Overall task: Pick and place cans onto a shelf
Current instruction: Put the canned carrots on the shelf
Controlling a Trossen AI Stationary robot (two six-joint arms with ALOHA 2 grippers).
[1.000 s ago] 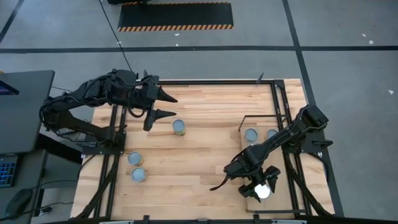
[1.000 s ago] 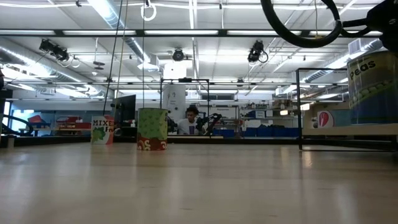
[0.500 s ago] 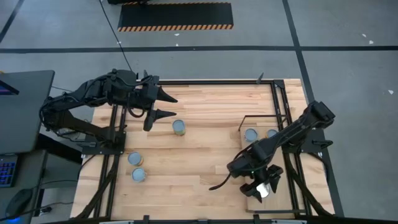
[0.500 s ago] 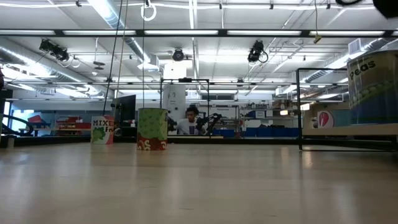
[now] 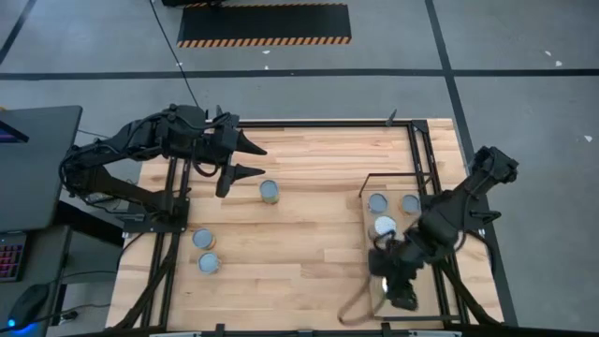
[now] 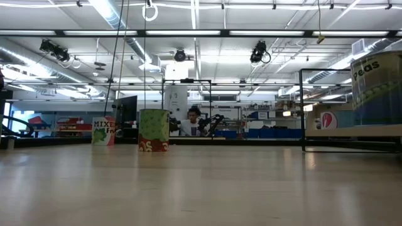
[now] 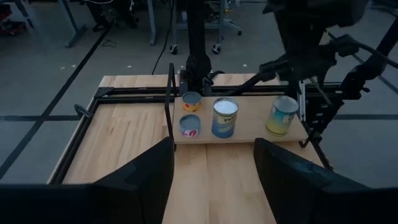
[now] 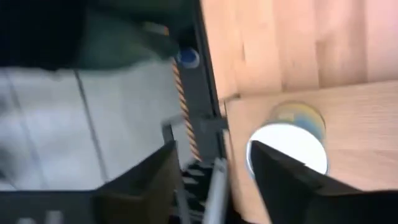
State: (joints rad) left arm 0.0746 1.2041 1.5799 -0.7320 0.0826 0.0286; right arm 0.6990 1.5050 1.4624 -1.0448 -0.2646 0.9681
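Your right gripper (image 5: 401, 292) hangs over the near end of the shelf (image 5: 371, 236), jaws released and empty. Two cans (image 5: 208, 264) stand near left on the desk (image 5: 309, 248), and a third can (image 5: 270, 192) stands farther in. Three shelf cans (image 5: 385, 226) show at its far end. Your left gripper (image 5: 262, 160) hovers far left, jaws released.

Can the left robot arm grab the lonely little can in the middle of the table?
Probably yes. The left gripper hangs open much higher than that small silver-topped tin can on the plank-striped wooden table, with nothing between them. The two other tins stand well off to one side.
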